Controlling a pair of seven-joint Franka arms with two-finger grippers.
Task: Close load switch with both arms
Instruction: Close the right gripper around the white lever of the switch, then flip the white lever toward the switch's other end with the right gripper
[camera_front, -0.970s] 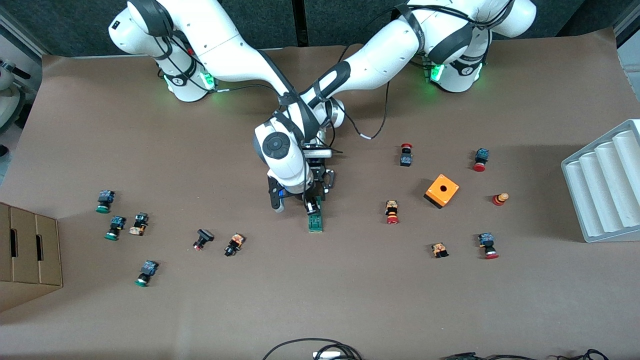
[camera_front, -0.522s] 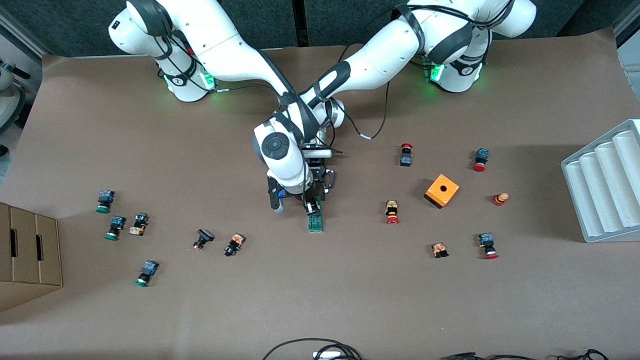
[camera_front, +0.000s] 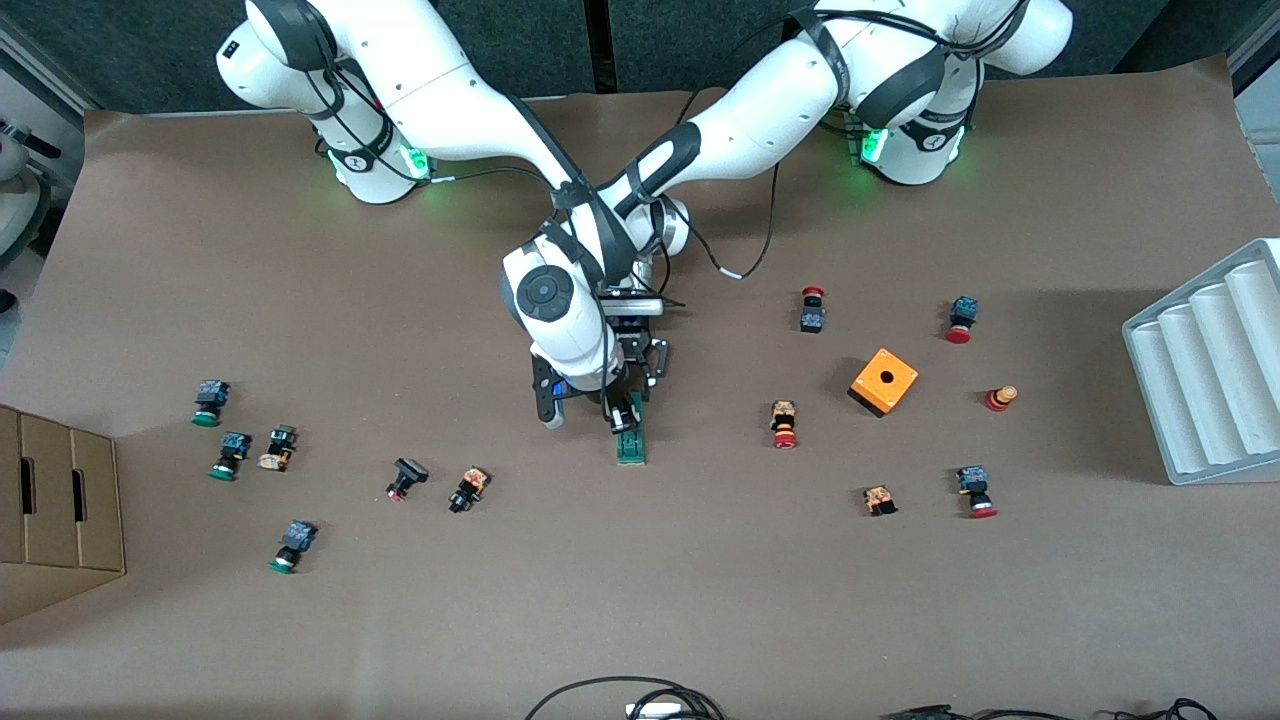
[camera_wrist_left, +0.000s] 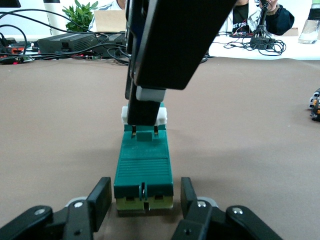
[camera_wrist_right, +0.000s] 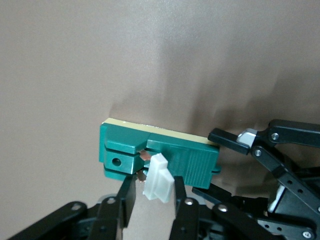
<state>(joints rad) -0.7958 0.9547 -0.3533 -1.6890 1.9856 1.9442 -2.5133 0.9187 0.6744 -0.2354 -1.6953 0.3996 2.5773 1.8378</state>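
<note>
Brown paper covers the table (camera_front: 700, 600), and near the middle of your front view lies the load switch (camera_front: 630, 446), flat on the paper. Both arms meet over it. Your left gripper (camera_wrist_left: 144, 200) sits low at one end of the green block; its fingers (camera_wrist_left: 100, 197) stand on either side of that end with slim gaps showing, so it brackets the block without pressing it. Your right gripper (camera_wrist_right: 150, 192) comes down from above, its fingers (camera_wrist_right: 126, 197) still open above the white tab (camera_wrist_right: 157, 178), which stands up out of the block. At the centre right of the front view you have the orange box (camera_front: 884, 381).
</note>
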